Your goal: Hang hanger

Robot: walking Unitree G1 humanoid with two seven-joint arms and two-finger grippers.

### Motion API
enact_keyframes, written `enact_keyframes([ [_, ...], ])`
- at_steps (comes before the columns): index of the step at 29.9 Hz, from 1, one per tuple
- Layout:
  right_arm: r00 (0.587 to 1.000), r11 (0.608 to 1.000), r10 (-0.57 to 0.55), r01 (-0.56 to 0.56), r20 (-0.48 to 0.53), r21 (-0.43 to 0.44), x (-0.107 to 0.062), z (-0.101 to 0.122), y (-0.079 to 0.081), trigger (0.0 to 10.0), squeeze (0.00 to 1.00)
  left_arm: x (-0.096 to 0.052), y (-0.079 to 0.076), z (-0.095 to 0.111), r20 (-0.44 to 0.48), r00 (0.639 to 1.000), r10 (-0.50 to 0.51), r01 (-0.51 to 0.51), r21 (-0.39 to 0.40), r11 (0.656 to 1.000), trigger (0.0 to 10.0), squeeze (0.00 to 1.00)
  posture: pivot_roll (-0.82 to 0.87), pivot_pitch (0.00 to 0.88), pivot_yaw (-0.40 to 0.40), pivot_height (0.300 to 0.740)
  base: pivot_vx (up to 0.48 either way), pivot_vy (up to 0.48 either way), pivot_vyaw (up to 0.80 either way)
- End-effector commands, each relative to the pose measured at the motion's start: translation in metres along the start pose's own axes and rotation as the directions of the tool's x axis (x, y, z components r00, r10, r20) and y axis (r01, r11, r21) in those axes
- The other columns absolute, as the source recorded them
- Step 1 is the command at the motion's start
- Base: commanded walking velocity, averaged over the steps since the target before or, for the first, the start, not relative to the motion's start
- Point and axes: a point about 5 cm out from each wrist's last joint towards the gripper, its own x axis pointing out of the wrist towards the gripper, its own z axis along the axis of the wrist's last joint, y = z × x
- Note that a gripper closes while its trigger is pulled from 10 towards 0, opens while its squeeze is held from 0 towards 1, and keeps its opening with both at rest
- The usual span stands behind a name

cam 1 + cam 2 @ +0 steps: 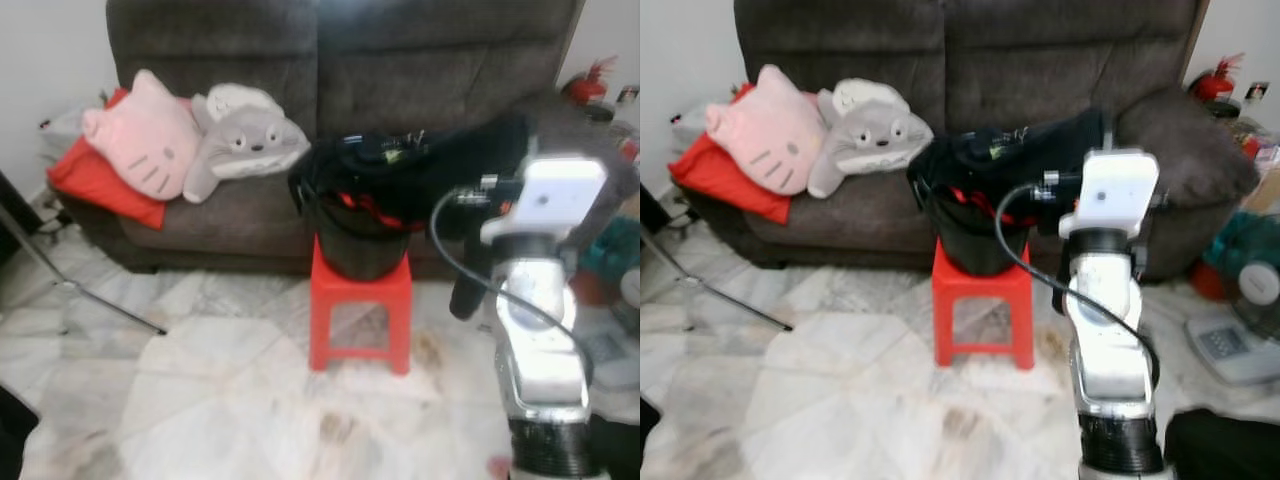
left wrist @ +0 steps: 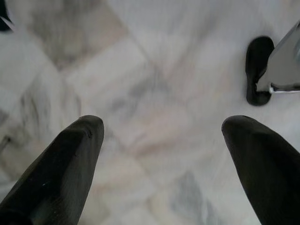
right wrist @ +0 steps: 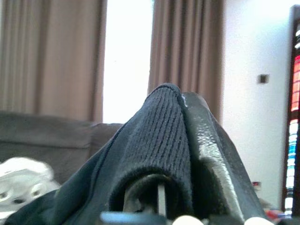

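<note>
A black bucket (image 1: 355, 245) stuffed with dark clothes stands on a red stool (image 1: 360, 300) in front of the sofa. A black garment (image 1: 1040, 145) stretches from the bucket up to my raised right gripper (image 1: 1105, 135), which sits just behind its white wrist camera (image 1: 1118, 192). In the right wrist view the right gripper (image 3: 176, 93) is shut on the garment's dark ribbed knit edge (image 3: 150, 140), which drapes over one finger. I cannot make out a hanger. My left gripper (image 2: 161, 124) hangs open over the marble floor (image 2: 154, 70) with nothing between its fingers.
A brown sofa (image 1: 400, 60) holds a pink cat plush (image 1: 145, 140), a grey plush (image 1: 240, 140) and a red cushion (image 1: 95, 180). A tripod leg (image 1: 70, 285) crosses the floor at left. A fan (image 1: 1255, 290) and a scale (image 1: 1230, 345) lie at right.
</note>
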Motion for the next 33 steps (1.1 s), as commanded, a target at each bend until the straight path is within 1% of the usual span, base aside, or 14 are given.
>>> enact_keyframes([
  [1,0.992,1.000,-0.008,0.011,0.128,-0.025,0.007,0.027,0.001,10.0,0.00,0.000,0.005,0.003,0.005,1.000,0.010,-0.010,0.002,1.000,10.0,0.00,-0.10,0.000,0.087,0.716,-0.319,0.000,0.00],
  [4,0.971,0.995,0.025,-0.001,0.237,-0.101,0.012,0.049,0.007,10.0,0.00,0.000,0.005,0.003,0.005,1.000,0.011,-0.011,0.003,1.000,10.0,0.00,-0.10,0.000,0.089,0.716,-0.314,0.000,0.00],
  [8,0.964,0.995,0.041,-0.017,0.261,-0.093,0.012,0.056,0.016,10.0,0.00,0.000,0.005,0.004,0.004,1.000,0.012,-0.012,0.004,1.000,10.0,0.00,-0.10,0.000,0.088,0.716,-0.078,0.000,0.00],
  [10,0.955,0.991,0.077,-0.042,0.285,-0.127,0.010,0.059,0.022,10.0,0.00,0.000,0.005,0.004,0.004,1.000,0.013,-0.013,0.006,1.000,10.0,0.00,-0.10,0.000,0.087,0.716,0.000,0.000,0.00],
  [11,0.930,0.976,0.169,-0.112,0.325,-0.185,0.006,0.065,0.035,10.0,0.00,0.000,0.005,0.004,0.004,1.000,0.013,-0.013,0.006,1.000,10.0,0.00,-0.10,0.000,0.087,0.716,0.000,0.000,0.00],
  [14,0.910,0.964,0.246,-0.192,0.333,-0.186,0.002,0.067,0.048,10.0,0.00,0.000,0.005,0.004,0.004,1.000,0.014,-0.014,0.006,1.000,10.0,0.00,-0.10,0.000,0.088,0.716,0.000,0.000,0.00],
  [18,0.877,0.920,0.391,-0.378,0.280,-0.102,-0.007,0.061,0.072,10.0,0.00,0.000,0.005,0.004,0.004,1.000,0.013,-0.013,0.006,1.000,10.0,0.00,-0.10,0.000,0.090,0.716,0.000,0.000,0.00],
  [21,0.860,0.878,0.476,-0.477,0.184,-0.040,-0.017,0.043,0.083,10.0,0.00,0.000,0.005,0.005,0.005,1.000,0.013,-0.013,0.006,1.000,10.0,0.00,-0.10,0.000,0.087,0.716,0.000,0.000,0.00],
  [22,0.860,0.866,0.499,-0.501,0.106,-0.007,-0.022,0.029,0.086,10.0,0.00,0.000,0.005,0.005,0.005,1.000,0.012,-0.012,0.006,1.000,10.0,0.00,-0.10,0.000,0.086,0.716,0.000,0.000,0.00],
  [26,0.900,0.901,0.434,-0.433,-0.047,0.022,-0.025,0.002,0.078,10.0,0.00,0.001,0.004,0.005,0.004,1.000,0.011,-0.011,0.005,1.000,10.0,0.00,-0.09,0.000,0.084,0.716,0.000,0.000,0.00],
  [28,0.916,0.958,0.282,-0.250,-0.287,0.141,-0.030,-0.038,0.059,10.0,0.00,0.001,0.005,0.005,0.003,1.000,0.010,-0.010,0.007,1.000,10.0,0.00,-0.09,0.000,0.086,0.716,0.000,0.000,0.00],
  [29,0.879,0.969,0.229,-0.164,-0.419,0.187,-0.037,-0.059,0.051,10.0,0.00,0.001,0.005,0.005,0.001,1.000,0.009,-0.009,0.011,1.000,10.0,0.00,-0.09,0.000,0.087,0.716,0.000,0.000,0.00],
  [32,0.836,0.979,0.138,-0.032,-0.531,0.203,-0.051,-0.084,0.036,10.0,0.00,0.001,0.006,0.006,0.001,1.000,0.011,-0.011,0.013,1.000,10.0,0.00,-0.07,0.000,0.083,0.716,0.000,0.000,0.00],
  [33,0.836,0.979,0.138,-0.032,-0.531,0.203,-0.051,-0.084,0.036,10.0,0.00,0.001,0.006,0.006,0.001,1.000,0.011,-0.011,0.013,1.000,10.0,0.00,-0.07,0.000,0.083,0.716,0.000,0.000,0.00],
])
